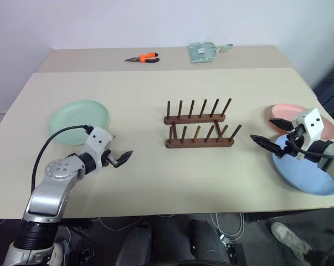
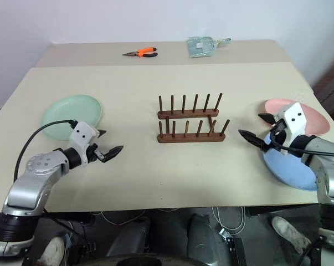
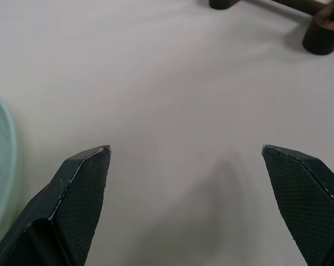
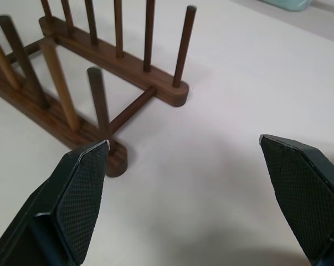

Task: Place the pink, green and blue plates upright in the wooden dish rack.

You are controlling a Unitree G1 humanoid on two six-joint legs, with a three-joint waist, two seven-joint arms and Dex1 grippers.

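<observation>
Your left gripper (image 1: 120, 159) and right gripper (image 1: 271, 134) both hang spread wide, empty. Blue plate (image 1: 299, 174) at 4 o'clock, pink plate (image 1: 286, 111) at 3, green plate (image 1: 78, 121) at 9, all flat. Wooden dish rack (image 1: 199, 131) sits centre, empty. Pliers (image 1: 143, 57) at 12.

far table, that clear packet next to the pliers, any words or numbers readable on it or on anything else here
None can be read.
Clear packet: any print is too small and blurred.
Pliers, wooden dish rack and the green, pink and blue plates: no markings visible.
</observation>
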